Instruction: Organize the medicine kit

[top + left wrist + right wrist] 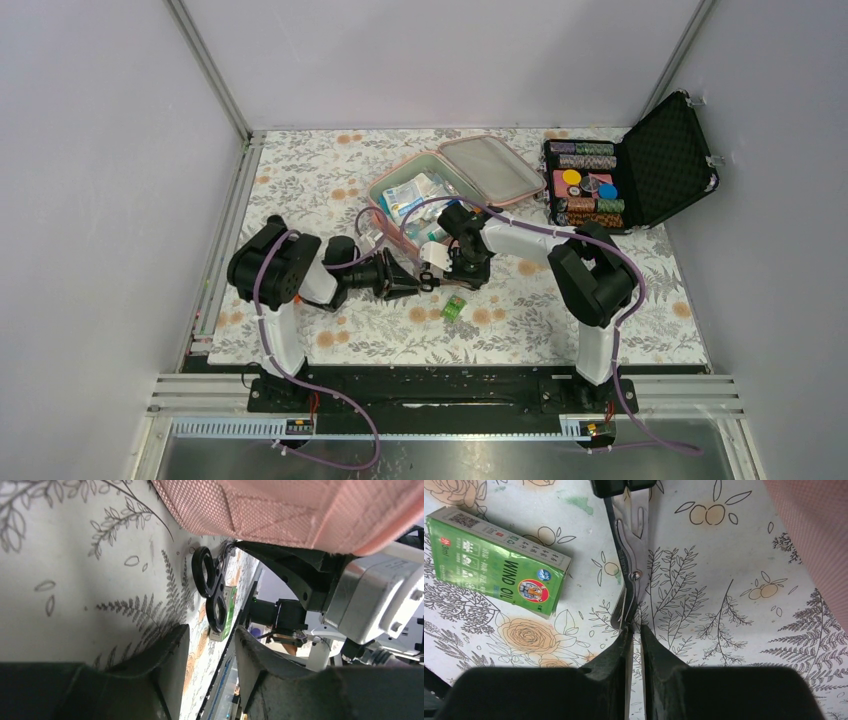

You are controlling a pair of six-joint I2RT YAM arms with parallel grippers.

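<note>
The pink medicine kit (400,170) lies open at the back of the table, its lid (492,168) folded back and packets inside. In the left wrist view its pink mesh side (300,510) fills the top. A pair of scissors (630,565) lies low over the floral cloth with its blades pinched in my right gripper (634,630), which is shut on them. Its black handle rings (210,585) point at my left gripper (212,640), which stands open a short way off with nothing between its fingers. A green Wind Oil box (499,562) lies beside the scissors.
A black foam-lined case (660,150) with colourful chips (583,183) stands open at the back right. Both arms meet in front of the kit (430,275). The green box (455,308) lies just near of them. Grey walls close in both sides.
</note>
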